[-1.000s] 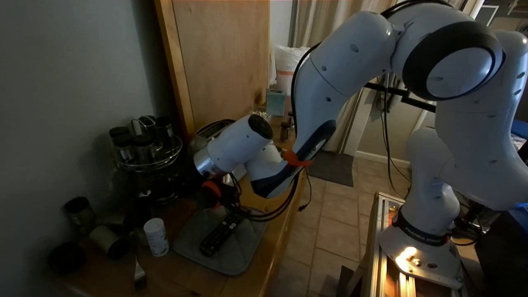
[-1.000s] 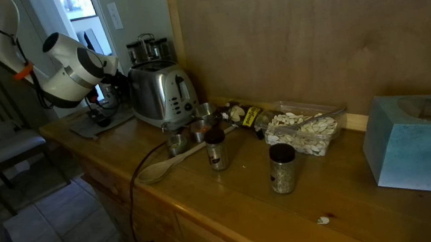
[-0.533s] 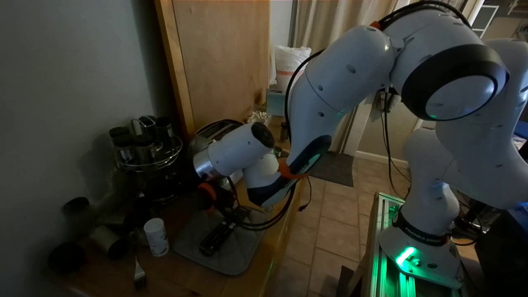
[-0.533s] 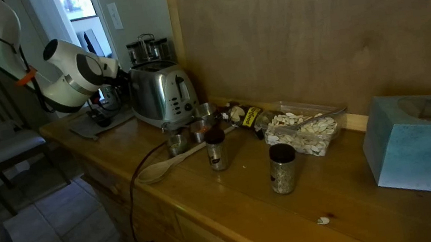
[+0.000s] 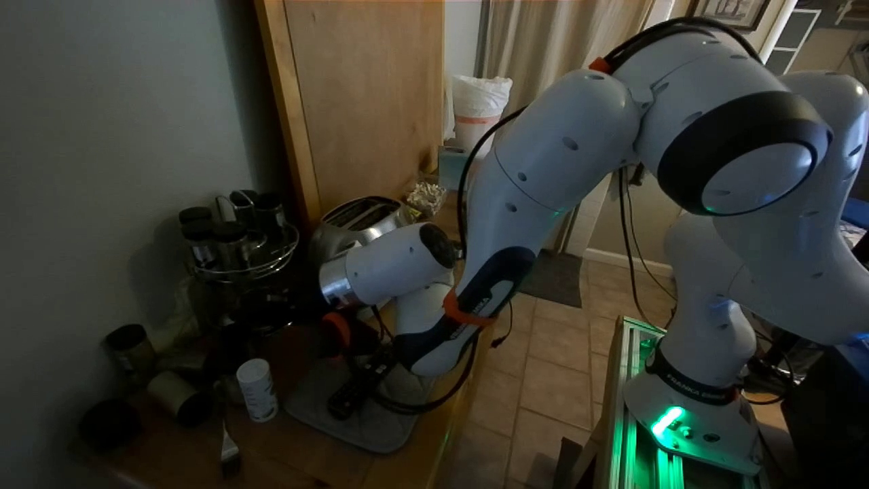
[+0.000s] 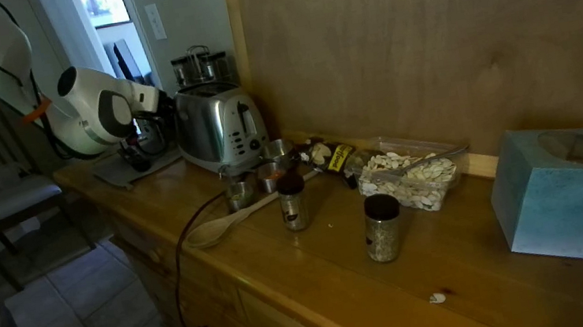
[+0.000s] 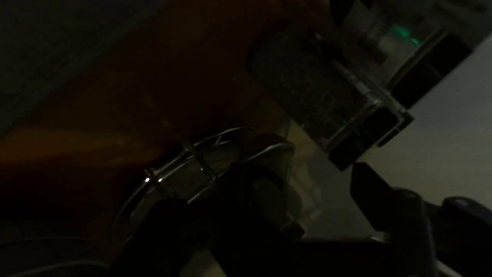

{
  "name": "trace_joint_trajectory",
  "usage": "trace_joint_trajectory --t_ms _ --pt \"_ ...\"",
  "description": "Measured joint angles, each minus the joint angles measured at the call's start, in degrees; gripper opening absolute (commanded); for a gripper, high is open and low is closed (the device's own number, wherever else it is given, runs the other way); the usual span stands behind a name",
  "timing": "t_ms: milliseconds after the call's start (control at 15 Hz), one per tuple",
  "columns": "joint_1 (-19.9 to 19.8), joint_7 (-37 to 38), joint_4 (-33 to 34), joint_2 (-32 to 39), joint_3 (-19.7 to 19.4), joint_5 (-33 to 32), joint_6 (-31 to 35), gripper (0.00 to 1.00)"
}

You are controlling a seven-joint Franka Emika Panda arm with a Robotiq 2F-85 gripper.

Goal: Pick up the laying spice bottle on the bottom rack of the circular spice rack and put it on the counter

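Note:
The circular spice rack (image 5: 271,265) stands by the wall in an exterior view, jars with dark lids on its upper tier. Its lower part is lost in shadow there. In the wrist view, curved wire (image 7: 172,164) that looks like the bottom rack passes left of my gripper (image 7: 300,165). The jaws stand apart, and wall shows between them. A pale rounded shape (image 7: 269,196), perhaps the laying spice bottle, shows dimly beside the left finger. Too dark to tell whether that finger touches it. Light-brown wood of the counter (image 6: 332,274) shows in both exterior views.
Jars with dark lids (image 7: 307,84) crowd the wrist view's upper right. On the counter are a lying jar (image 5: 173,394), white container (image 5: 256,390), brush (image 5: 229,445) and remote (image 5: 353,394) on a grey mat. The toaster (image 6: 221,128) stands close to the wrist.
The forearm and wrist have sunk lower, and the hand now tips more level toward the rack. Jars on the rack's upper tier have shifted slightly. The base light went from white to green.

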Motion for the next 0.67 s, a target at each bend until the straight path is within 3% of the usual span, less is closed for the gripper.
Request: trace_joint_trajectory --t_ms 267,667 --pt "-8.5 -15.8 0.0 -0.6 13.1 13.5 4.6 0.76" --pt "-22.8 -29.1 0.0 -0.7 30.5 19.4 11.0 0.73"
